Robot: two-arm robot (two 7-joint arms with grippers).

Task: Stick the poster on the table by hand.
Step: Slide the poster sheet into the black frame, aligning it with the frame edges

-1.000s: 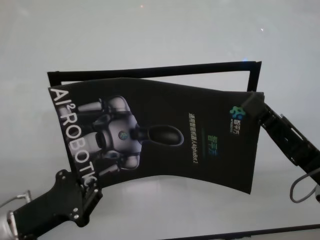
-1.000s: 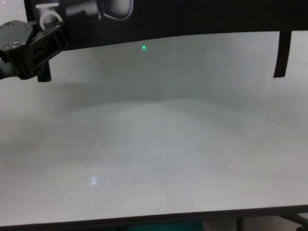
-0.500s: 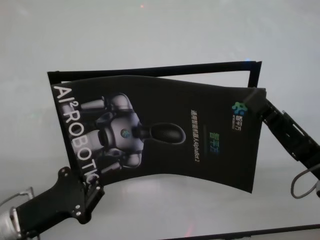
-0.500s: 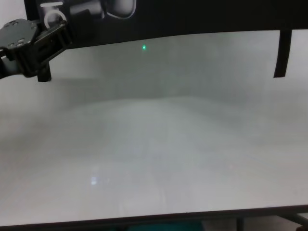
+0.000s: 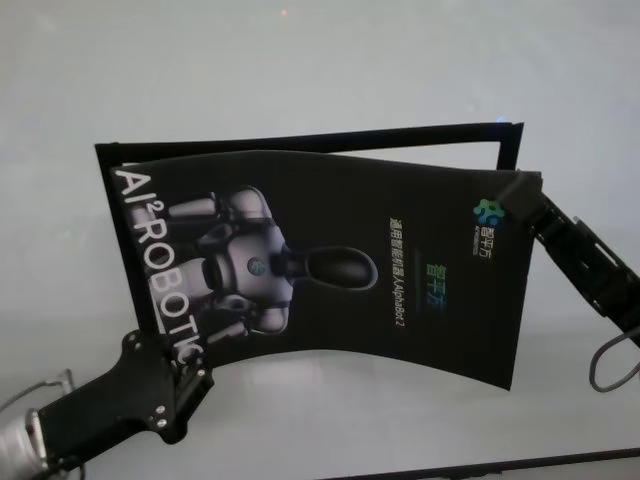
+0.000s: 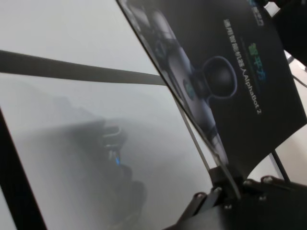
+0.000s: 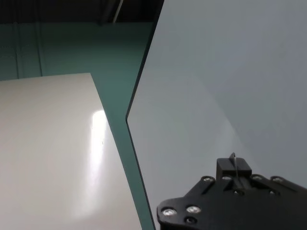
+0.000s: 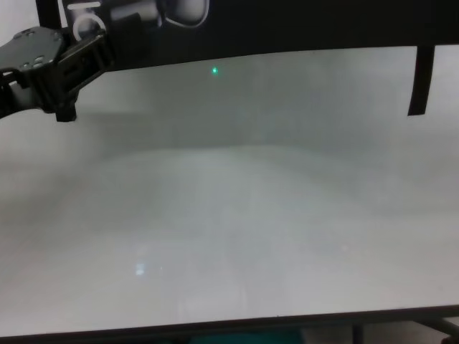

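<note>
The black glossy poster [image 5: 330, 265], with a robot picture and white letters, hangs bowed above the white-grey table [image 5: 300, 70]. My left gripper [image 5: 178, 362] is shut on its near left corner, by the big letters. My right gripper [image 5: 522, 192] is shut on its far right corner, by the small logo. In the left wrist view the poster [image 6: 240, 57] slants up from my left gripper [image 6: 225, 189]. In the right wrist view my right gripper [image 7: 233, 167] pinches a thin sheet edge. In the chest view the left gripper [image 8: 79, 54] holds the poster [image 8: 301, 25] at the top.
Narrow black strips lie on the table behind and beside the poster: one along the back [image 5: 320, 137], one on the left [image 5: 112, 215], a short one on the right [image 5: 512, 145]. The table's dark near edge [image 8: 229, 326] runs along the front. Teal floor [image 7: 96, 48] lies beyond the table's edge.
The poster has shifted to the right with both grippers and hangs a little flatter. Both grips are unchanged.
</note>
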